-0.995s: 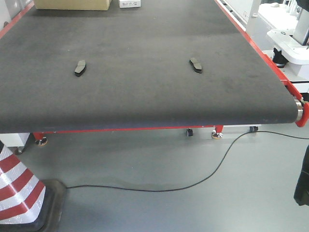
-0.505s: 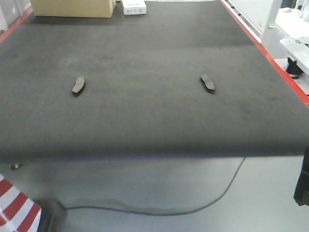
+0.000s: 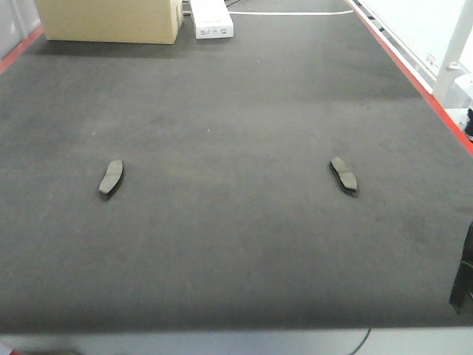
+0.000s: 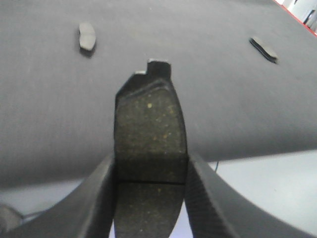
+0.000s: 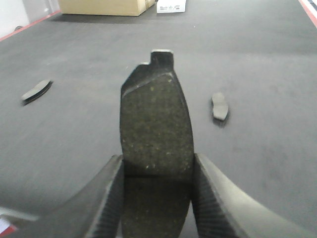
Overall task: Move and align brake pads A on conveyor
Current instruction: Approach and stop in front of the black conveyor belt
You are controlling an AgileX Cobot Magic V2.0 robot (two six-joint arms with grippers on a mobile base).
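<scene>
Two brake pads lying on the conveyor (image 3: 236,89) already: left pad (image 3: 111,177) toward the left edge, right pad (image 3: 344,175) toward the right edge, well apart, roughly level with each other across the belt, each angled a bit differently. Left gripper (image 4: 151,198) jaws clamping a third pad (image 4: 150,134) by its long sides, friction face showing, tab end pointing away from the jaws, hanging over the near edge of the belt. Right gripper (image 5: 156,198) jaws clamping a fourth pad (image 5: 156,129) the same way, over the belt. Step in hand looks like carrying both held pads in for placing. To do it well: lowering each pad flat onto the belt in line with the two lying there, matching their row and heading, releasing only once the pad is resting on the felt so it is not dropping or skewing. Cardboard box (image 3: 111,18) and white box (image 3: 211,18) sitting at the far edge, out of the way.
</scene>
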